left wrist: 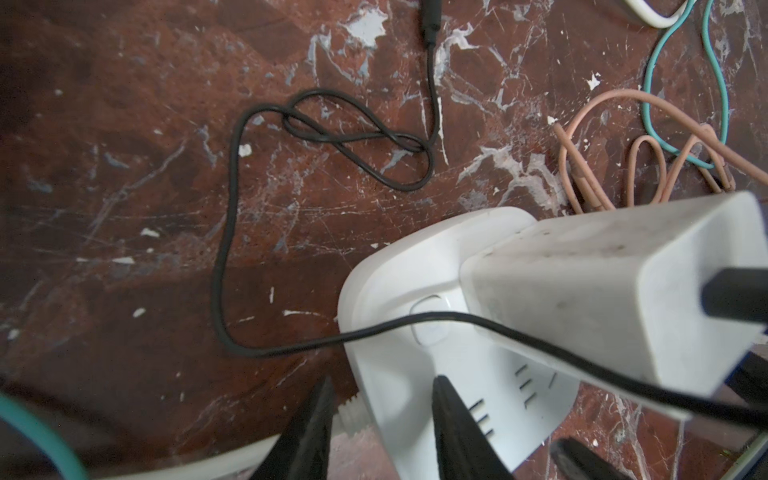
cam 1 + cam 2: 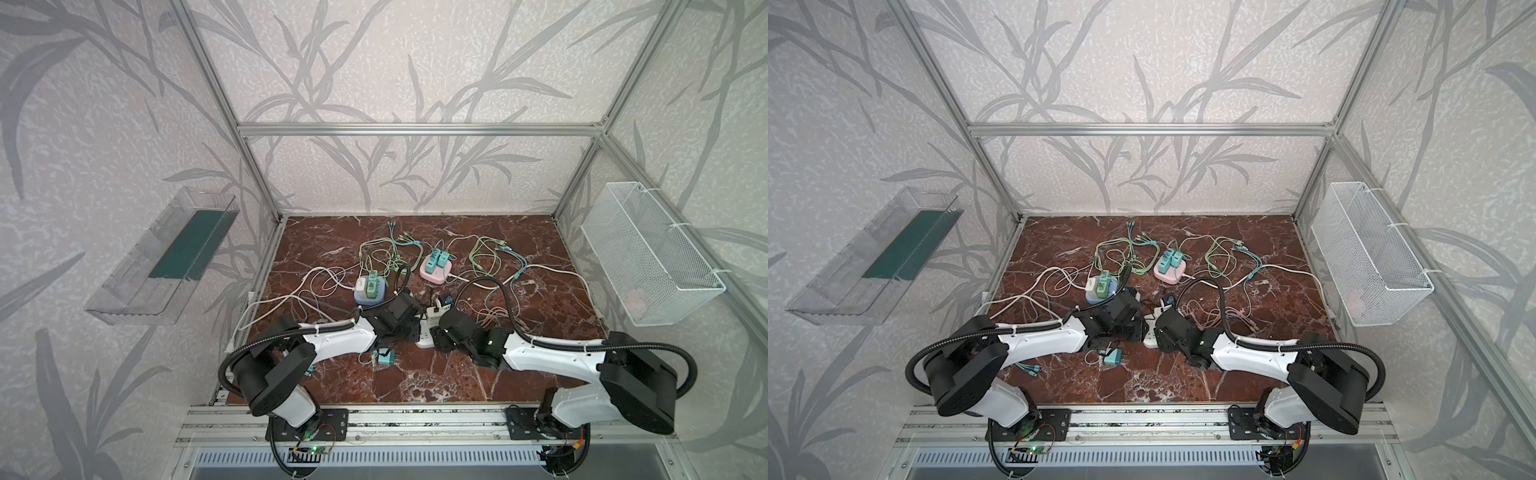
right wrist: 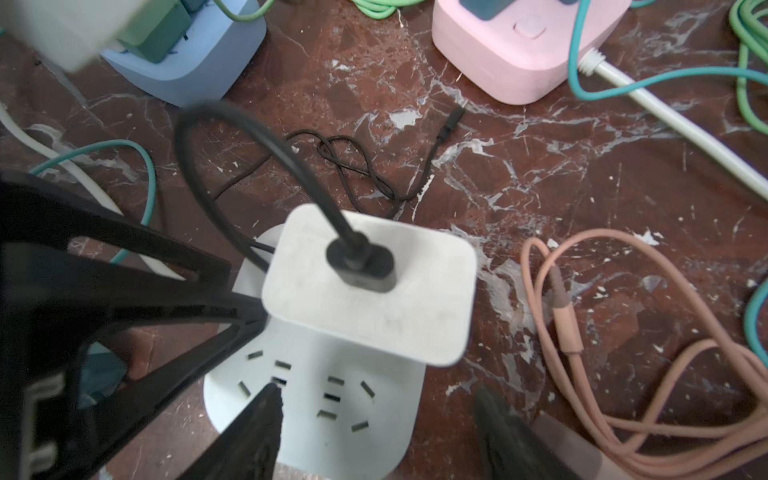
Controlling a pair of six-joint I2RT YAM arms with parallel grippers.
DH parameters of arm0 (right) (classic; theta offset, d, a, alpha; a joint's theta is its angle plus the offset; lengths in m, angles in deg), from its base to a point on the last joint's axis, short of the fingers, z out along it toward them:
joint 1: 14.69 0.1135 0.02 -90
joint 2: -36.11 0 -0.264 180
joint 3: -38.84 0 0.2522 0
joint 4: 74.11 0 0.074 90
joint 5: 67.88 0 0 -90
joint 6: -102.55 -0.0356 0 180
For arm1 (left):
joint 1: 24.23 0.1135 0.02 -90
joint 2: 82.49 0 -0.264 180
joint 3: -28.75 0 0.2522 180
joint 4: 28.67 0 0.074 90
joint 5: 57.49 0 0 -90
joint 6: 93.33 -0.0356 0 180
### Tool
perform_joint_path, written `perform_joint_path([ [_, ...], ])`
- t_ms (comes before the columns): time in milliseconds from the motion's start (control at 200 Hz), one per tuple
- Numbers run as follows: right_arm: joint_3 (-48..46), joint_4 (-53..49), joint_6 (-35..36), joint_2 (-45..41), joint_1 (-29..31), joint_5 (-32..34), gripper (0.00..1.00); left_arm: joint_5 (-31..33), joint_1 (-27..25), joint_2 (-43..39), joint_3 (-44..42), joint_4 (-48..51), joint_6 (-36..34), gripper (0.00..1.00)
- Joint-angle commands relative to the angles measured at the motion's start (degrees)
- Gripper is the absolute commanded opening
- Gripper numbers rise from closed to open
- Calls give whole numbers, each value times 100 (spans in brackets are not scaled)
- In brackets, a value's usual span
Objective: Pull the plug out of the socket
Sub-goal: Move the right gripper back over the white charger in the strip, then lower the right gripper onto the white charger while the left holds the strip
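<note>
A white socket strip (image 2: 424, 340) lies mid-table between both arms. In it stands a white plug (image 3: 370, 291) with a black cable (image 1: 226, 249) running from its top. The plug (image 1: 602, 282) stands upright in the far end of the socket (image 1: 399, 340). My left gripper (image 1: 384, 382) is part open at the socket's corner by its cord, one finger on the socket's top and the other beside its edge. My right gripper (image 3: 376, 392) is open and empty just short of the plug. One of its fingers is over the socket's slots (image 3: 332, 395), the other over the marble.
A blue socket block (image 2: 369, 291) and a pink one (image 2: 435, 268) with green plugs stand behind, amid green, teal and white cables. A loose teal plug (image 2: 384, 357) lies near the left arm. Pink-brown cable (image 3: 582, 374) lies coiled to the right. A wire basket (image 2: 648, 257) hangs on the right wall, a clear tray (image 2: 166, 257) on the left.
</note>
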Motion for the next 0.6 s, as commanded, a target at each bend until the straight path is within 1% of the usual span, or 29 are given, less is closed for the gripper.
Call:
perform_joint_path([
  [0,234,82,20,161,27,165,72,112,-20,-44,-183,309,25,41],
  [300,390,138,-21,486,29,384,69,55,-20,-27,-233,217,8,41],
  [595,516,223,-12,706,23,433,67,-4,-20,-31,-282,132,-15,41],
])
